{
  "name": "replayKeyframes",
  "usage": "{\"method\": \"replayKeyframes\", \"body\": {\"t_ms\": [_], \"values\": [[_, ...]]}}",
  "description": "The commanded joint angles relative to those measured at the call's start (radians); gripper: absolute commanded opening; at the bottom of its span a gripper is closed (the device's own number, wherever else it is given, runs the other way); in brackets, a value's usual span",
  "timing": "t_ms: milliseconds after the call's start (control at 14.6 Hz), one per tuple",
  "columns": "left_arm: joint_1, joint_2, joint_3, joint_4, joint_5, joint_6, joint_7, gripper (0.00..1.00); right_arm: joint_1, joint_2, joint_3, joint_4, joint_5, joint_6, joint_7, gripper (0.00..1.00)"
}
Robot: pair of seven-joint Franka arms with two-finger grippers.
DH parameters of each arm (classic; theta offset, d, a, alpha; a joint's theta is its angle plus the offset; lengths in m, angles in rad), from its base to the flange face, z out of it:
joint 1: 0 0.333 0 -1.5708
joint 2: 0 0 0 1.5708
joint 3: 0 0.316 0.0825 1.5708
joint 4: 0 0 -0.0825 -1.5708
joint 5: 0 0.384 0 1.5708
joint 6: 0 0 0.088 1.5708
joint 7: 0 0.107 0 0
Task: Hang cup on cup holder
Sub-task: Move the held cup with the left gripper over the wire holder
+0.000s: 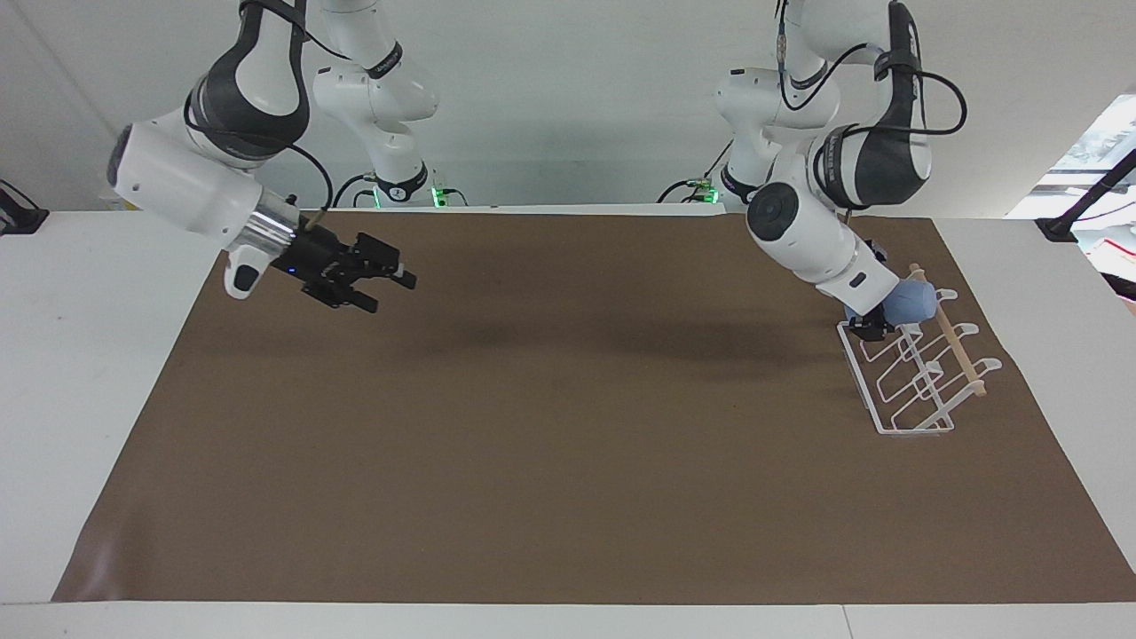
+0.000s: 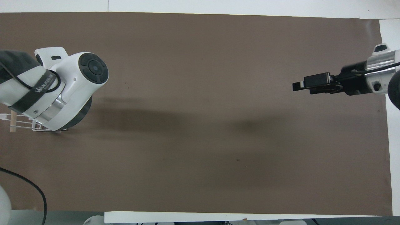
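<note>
cup [image 1: 912, 303] half-hidden at cup holder [image 1: 914, 373]

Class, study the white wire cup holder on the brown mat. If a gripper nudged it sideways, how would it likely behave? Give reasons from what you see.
The cup holder is thin open wire, so it is probably light and would slide on the smooth mat rather than resist. Its flat rectangular base suggests that it would not tip easily. The left gripper pressing the cup onto a prong might shift it.

Left gripper [image 1: 879, 321] holding cup [image 1: 912, 303], over cup holder [image 1: 914, 366]
</note>
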Motion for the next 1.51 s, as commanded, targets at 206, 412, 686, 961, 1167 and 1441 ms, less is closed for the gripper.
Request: {"method": "replayKeyframes", "body": {"t_ms": [206,412,686,961,1167,1441], "values": [[-0.016,0.191,0.002,0.083,0.252,-0.146,-0.209,0.0,0.012,-0.06,0.031,0.175,-0.469,-0.098,0.017,0.99],[-0.016,0.204,0.0,0.086,0.293,-0.179,-0.246,0.0,-0.009,-0.034,0.016,0.363,-0.551,-0.311,0.018,0.99],[-0.016,0.204,0.002,0.098,0.327,-0.2,-0.249,0.0,-0.006,-0.039,0.016,0.376,-0.579,-0.407,0.049,0.99],[-0.016,0.217,0.002,0.127,0.345,-0.208,-0.249,0.0,-0.001,-0.049,0.015,0.367,-0.592,-0.416,0.043,0.99],[-0.004,0.224,0.002,0.115,0.394,-0.197,-0.268,0.0,0.031,-0.051,0.013,0.365,-0.595,-0.417,0.046,0.99],[0.015,0.253,0.0,0.121,0.43,-0.159,-0.282,0.0,0.057,-0.086,-0.025,0.33,-0.59,-0.41,0.049,0.99]]}}
